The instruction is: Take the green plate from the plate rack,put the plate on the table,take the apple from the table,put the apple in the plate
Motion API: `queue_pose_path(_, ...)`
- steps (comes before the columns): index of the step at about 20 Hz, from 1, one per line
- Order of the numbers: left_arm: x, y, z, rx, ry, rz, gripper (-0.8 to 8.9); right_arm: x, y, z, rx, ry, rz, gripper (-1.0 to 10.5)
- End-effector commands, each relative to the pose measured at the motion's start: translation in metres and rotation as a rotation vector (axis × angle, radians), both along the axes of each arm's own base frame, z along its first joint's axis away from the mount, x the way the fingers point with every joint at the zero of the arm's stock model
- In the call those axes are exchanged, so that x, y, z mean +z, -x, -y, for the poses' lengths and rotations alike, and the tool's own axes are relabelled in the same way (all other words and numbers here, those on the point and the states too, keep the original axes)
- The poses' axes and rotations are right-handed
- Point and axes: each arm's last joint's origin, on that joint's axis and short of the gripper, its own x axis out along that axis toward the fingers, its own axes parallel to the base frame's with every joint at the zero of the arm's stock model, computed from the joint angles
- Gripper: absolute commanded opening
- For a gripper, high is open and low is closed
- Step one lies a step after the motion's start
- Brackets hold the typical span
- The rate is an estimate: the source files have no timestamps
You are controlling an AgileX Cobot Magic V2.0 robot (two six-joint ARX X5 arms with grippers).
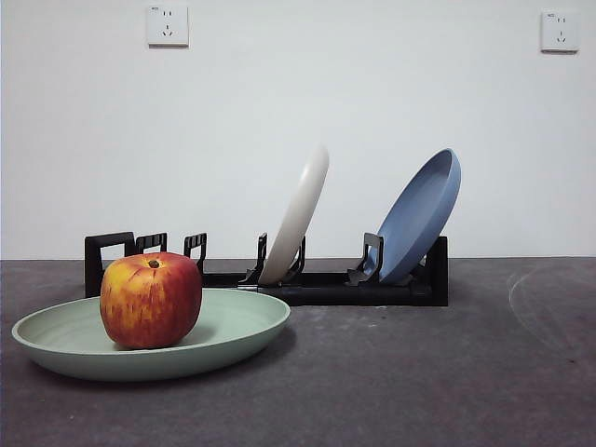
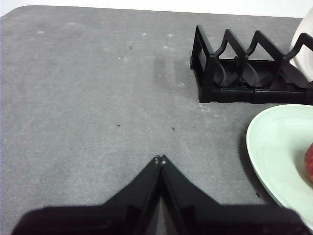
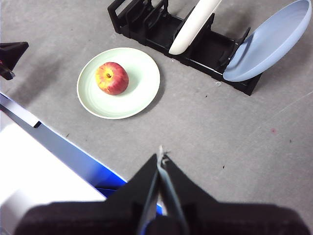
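Note:
The green plate (image 1: 244,323) lies flat on the table (image 1: 438,372), in front of the left end of the plate rack (image 1: 326,284). The red and yellow apple (image 1: 151,299) sits upright inside it, stem dimple up. The right wrist view shows the apple (image 3: 112,78) just off centre in the plate (image 3: 143,84). My left gripper (image 2: 160,159) is shut and empty, low over bare table beside the plate (image 2: 279,142). High above the table, well back from the plate, my right gripper (image 3: 160,157) is also shut and empty. Neither gripper appears in the front view.
A cream-white plate (image 1: 300,216) and a blue plate (image 1: 424,214) lean in the rack's middle and right slots. The rack's left slots (image 2: 239,73) hold nothing. The table's near edge with a blue and white strip (image 3: 58,147) runs below the right gripper.

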Motion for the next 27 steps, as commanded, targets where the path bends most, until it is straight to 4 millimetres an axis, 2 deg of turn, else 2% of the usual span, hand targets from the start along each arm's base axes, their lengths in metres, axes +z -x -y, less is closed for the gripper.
queue_pose_path(1,-0.001,-0.001,0.0,0.002,-0.001,0.005,-0.04,-0.003,0.0,0.0,-0.008,0.021,-0.022,0.0)
queue_pose_path(22,-0.006,-0.004,-0.001,0.005,0.0,-0.062,-0.04,-0.003,0.0,0.0,-0.011,0.023,-0.019,0.0)
queue_pose_path(25,-0.006,-0.004,-0.001,0.005,0.0,-0.062,-0.04,-0.001,-0.004,0.002,-0.101,0.067,0.08,0.0)
queue_pose_path(27,-0.006,-0.004,-0.001,0.005,0.0,-0.062,-0.04,0.0,-0.017,0.0,-0.219,0.09,0.217,0.0)
